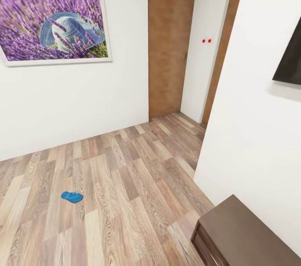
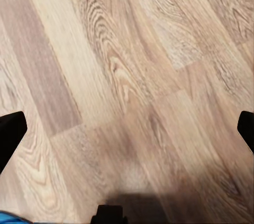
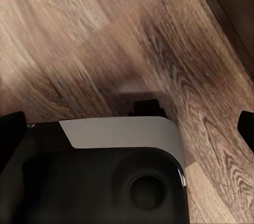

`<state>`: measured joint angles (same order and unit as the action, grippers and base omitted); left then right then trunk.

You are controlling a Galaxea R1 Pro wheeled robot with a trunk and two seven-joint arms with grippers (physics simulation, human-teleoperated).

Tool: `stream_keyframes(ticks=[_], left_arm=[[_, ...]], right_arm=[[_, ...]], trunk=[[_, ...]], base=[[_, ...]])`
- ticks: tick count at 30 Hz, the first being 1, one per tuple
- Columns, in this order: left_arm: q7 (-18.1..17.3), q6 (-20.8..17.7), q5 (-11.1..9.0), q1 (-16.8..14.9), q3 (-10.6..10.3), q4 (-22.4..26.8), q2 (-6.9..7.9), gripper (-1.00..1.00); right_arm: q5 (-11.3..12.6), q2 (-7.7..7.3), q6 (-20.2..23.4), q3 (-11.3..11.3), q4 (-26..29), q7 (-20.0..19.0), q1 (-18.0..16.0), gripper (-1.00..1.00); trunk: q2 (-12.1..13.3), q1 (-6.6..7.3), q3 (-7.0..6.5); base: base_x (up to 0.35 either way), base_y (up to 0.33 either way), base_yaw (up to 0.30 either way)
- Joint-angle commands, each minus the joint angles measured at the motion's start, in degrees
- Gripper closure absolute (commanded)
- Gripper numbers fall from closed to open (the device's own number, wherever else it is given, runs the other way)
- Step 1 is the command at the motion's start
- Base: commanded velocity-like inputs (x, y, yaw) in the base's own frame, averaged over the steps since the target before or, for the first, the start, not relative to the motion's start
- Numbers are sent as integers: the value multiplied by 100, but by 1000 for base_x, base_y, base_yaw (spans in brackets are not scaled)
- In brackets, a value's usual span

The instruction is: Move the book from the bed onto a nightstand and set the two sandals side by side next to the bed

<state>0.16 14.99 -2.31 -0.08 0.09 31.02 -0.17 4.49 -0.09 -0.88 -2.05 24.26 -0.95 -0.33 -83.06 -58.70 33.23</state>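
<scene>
Facing a corner of the room, the robot is looking across a wood-plank floor (image 1: pixel 125 182) towards a white wall carrying a framed picture of a blue hat among purple lavender (image 1: pixel 54 21), with a tall brown wooden door (image 1: pixel 169 44) standing beyond it. One bright blue flip-flop sandal (image 1: pixel 72 197) is lying flat on the planks towards the left of the head view, well apart from the walls and from everything else. A small blue sliver at the very edge of the left wrist view may be part of a sandal too, though it is too little to tell. A long, low, dark brown wooden cabinet (image 1: pixel 242 236) is standing against the right-hand white wall, beneath the corner of a dark flat panel (image 1: pixel 290 59) mounted on it.

The left gripper (image 2: pixel 127 129) is hanging over bare planks with its two dark fingertips (image 2: pixel 10 134) showing at opposite edges of its wrist view, so the jaws are standing wide apart and holding nothing. The right gripper (image 3: pixel 127 123) is likewise spread wide and empty, pointing down past a black-and-white part of the robot's own body (image 3: pixel 106 171).

Judging by this, the robot is travelling and searching rather than handling anything. The next move is probably calling for a drive towards the blue sandal, then a lowering of an arm to floor level to take it.
</scene>
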Motion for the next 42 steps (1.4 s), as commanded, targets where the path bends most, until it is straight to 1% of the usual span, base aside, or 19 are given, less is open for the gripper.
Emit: stream_keyframes(ticks=[1, 10, 17, 22, 27, 36, 42], left_arm=[[2, 13, -24, -1, 0, 1, -1, -100], [2, 13, -24, -1, -6, 0, -2, -100], [2, 18, -24, -1, -8, 0, -8, -100], [2, 20, -24, -1, -9, 0, -8, -100], [2, 20, -24, -1, -9, 0, -9, -100], [2, 17, -24, -1, -9, 0, -9, -100], [2, 19, -24, -1, -9, 0, -10, -100]], right_arm=[[49, 0, -9, -6, 0, -9, -2, -100], [44, 0, -9, -6, 0, -8, -1, -100], [46, 0, -9, -6, 0, -10, -2, -100], [45, 0, -9, -6, 0, -9, -2, -100], [45, 0, -9, -6, 0, -10, -2, -100], [46, 0, -9, -6, 0, -8, -2, -100], [44, 0, -9, -6, 0, -9, -1, -100]], trunk=[[-2, -3, 5], [-2, -3, 5], [-2, -3, 5], [-2, -3, 5], [-2, -3, 5], [-2, -3, 5], [-2, -3, 5]], base=[[315, 0, 1], [129, -4, 0], [241, -94, 0], [104, -37, 34], [24, -9, 164], [10, -1, 275], [234, 0, 127]])
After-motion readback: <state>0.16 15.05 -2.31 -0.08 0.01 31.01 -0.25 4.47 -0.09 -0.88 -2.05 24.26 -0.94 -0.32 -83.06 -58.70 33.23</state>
